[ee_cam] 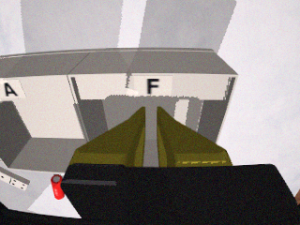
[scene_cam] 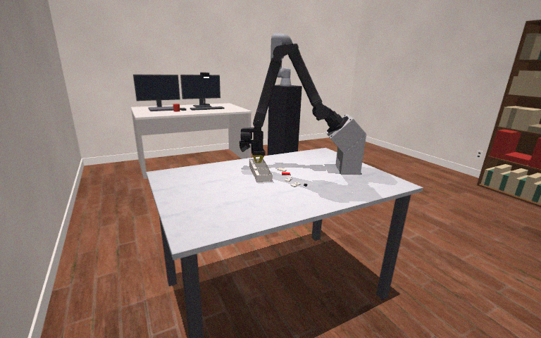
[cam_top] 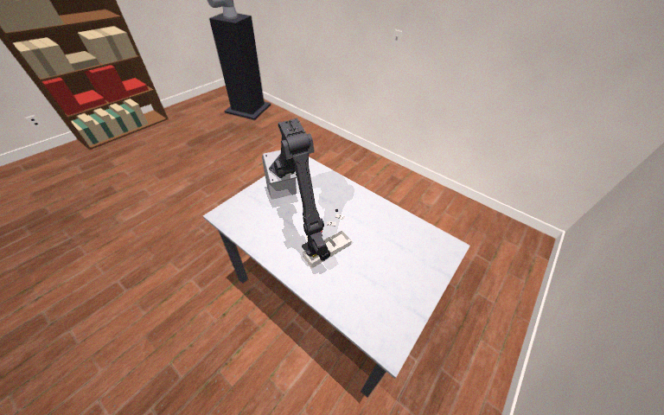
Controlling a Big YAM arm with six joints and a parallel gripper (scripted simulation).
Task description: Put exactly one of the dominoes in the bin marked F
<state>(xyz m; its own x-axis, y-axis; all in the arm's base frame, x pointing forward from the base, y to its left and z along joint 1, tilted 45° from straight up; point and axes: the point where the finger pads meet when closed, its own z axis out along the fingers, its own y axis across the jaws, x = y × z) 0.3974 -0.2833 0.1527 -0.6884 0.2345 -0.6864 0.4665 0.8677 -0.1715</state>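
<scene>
Two labels legible: "A" and "F", on adjoining bins. End effector point(ee_cam: 150, 111) hangs over bin F point(ee_cam: 187, 85), fingers nearly together, no domino seen betw. them. Dominoes point(scene_cam: 295, 184) lie on table point(scene_cam: 223, 207), near the bins. Risk: you release w/ nothing held, so F stays unfilled. Dropping lower could shove the bins.

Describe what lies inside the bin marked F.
The bin marked F shows bare grey floor and a pale upright shape near its right wall, possibly a domino. The shut end effector covers the middle of the floor, so anything lying there is hidden.
</scene>
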